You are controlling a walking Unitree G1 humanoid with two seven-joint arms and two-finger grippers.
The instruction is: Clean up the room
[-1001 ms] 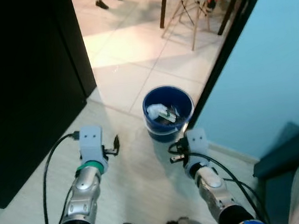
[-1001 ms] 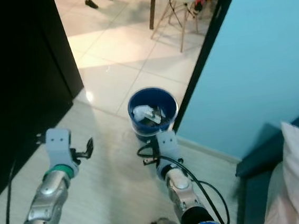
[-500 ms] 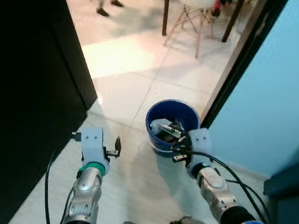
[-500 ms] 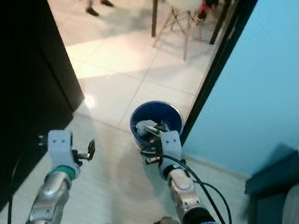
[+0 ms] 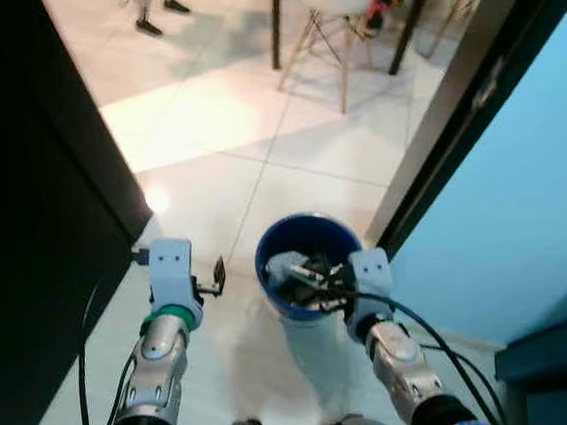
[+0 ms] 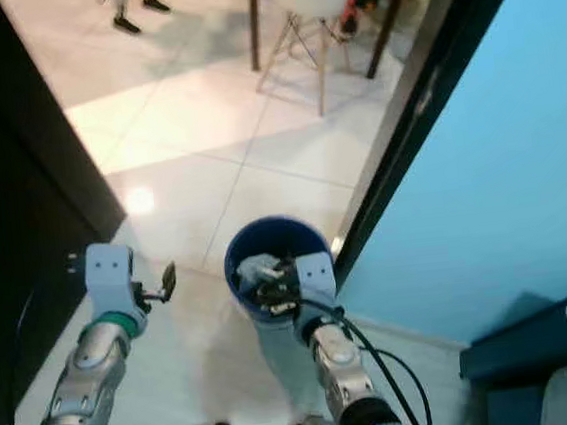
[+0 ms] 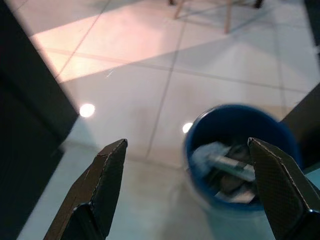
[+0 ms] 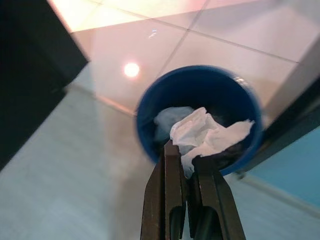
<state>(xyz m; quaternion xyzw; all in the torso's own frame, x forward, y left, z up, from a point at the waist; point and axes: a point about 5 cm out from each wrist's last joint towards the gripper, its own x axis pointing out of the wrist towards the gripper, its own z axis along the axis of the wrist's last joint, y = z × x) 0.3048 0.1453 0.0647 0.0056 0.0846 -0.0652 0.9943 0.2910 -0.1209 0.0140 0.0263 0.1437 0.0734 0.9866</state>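
Observation:
A round blue bin [image 5: 267, 252] stands on the floor by the doorway, with paper and other rubbish inside. My right gripper [image 5: 323, 287] reaches over the bin's near rim, shut on a crumpled white tissue [image 8: 205, 132]. In the right wrist view the tissue hangs above the bin's mouth [image 8: 200, 72], pinched between the two fingers. My left gripper [image 5: 219, 274] hovers open and holding nothing, left of the bin and apart from it. The left wrist view looks between its spread fingers at the bin [image 7: 240, 111].
A black cabinet [image 5: 21, 198] walls off the left side. A dark door frame [image 5: 452, 86] and a blue wall [image 5: 533, 198] close the right. Beyond the bin, pale tiles lead to a white chair [image 5: 329, 7] and a person's feet [image 5: 150, 24].
The view has shifted forward and the bin now lies closer. My right gripper, which was short of the bin, now reaches over its rim. The left gripper stays open.

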